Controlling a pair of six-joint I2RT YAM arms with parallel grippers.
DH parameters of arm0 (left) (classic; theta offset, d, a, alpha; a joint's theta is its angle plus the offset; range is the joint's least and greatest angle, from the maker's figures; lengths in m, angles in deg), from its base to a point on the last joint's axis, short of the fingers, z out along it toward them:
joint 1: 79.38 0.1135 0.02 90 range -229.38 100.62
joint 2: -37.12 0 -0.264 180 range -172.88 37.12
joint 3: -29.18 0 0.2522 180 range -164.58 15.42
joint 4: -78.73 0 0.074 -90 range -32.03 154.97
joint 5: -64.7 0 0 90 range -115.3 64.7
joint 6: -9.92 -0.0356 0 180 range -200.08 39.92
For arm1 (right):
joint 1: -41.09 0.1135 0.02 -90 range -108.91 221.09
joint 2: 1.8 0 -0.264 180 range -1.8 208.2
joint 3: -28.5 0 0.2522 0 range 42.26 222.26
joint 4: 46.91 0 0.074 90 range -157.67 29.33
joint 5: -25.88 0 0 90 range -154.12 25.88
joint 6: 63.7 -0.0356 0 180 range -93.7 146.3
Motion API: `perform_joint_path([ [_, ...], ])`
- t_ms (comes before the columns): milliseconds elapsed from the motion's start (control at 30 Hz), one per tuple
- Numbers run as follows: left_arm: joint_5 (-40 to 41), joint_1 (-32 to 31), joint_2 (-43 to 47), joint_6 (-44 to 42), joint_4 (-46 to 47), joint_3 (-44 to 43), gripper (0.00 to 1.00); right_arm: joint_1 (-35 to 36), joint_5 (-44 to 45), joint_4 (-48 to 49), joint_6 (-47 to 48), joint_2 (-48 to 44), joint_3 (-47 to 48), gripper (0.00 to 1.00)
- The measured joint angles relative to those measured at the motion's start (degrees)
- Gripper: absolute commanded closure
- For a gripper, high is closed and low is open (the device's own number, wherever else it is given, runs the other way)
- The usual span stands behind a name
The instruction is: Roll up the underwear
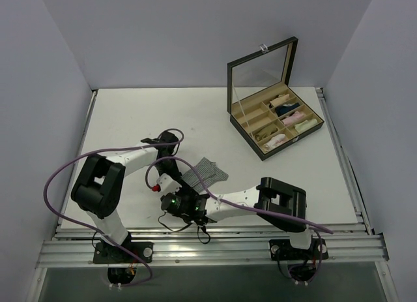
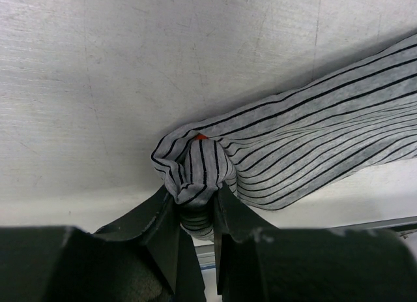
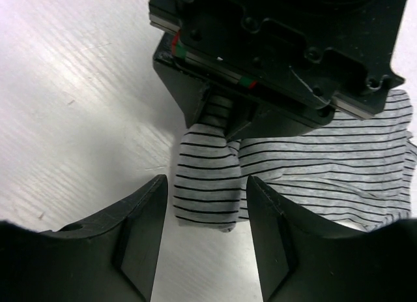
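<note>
While the soft grey pinstriped cloth underwear (image 1: 207,169) lies on the white desk (image 1: 130,119) just below the middle of the overhead frame, its lower-left end is bunched up and the rest stretches away to the right. Your left hand (image 2: 195,204) is clenched on that bunched end, with a speck of reddish edge showing above the pinch. Your right hand (image 3: 205,184) sits just below it, released, its dark fingers (image 3: 140,230) spread wide on either side of the gathered fold and apparently clear of it. I judge the roll should run rightward from the pinch.
</note>
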Motion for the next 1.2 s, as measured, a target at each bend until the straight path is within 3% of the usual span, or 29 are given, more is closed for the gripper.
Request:
perform_joint_path([
  [400,-0.11,-0.17,-1.49,-0.33,-1.79,-1.68,0.84,0.00,1.84,-0.35,2.60,2.10,0.33,0.55],
  [500,-0.15,-0.17,-1.66,-0.35,-2.05,-1.90,0.83,0.00,1.81,0.74,2.34,2.60,0.35,0.68],
  [533,-0.15,-0.17,-1.70,-0.35,-2.14,-1.97,0.83,0.00,1.84,1.07,2.10,2.75,0.35,0.85],
  [567,-0.15,-0.17,-1.70,-0.33,-2.21,-1.99,0.82,-0.04,1.68,1.22,1.53,2.80,0.22,0.90],
  [700,-0.07,-0.04,-0.92,0.57,-1.77,-1.29,0.69,-0.68,0.59,4.46,-2.05,1.77,-2.29,0.98],
  [867,-0.13,1.55,1.88,2.43,0.02,1.86,0.48,-5.66,-10.78,15.30,-9.44,-3.21,-10.95,1.00],
  [1200,2.49,2.99,6.21,2.89,0.04,4.02,0.40,-13.11,-28.57,36.44,-20.70,-3.96,-21.49,1.00],
])
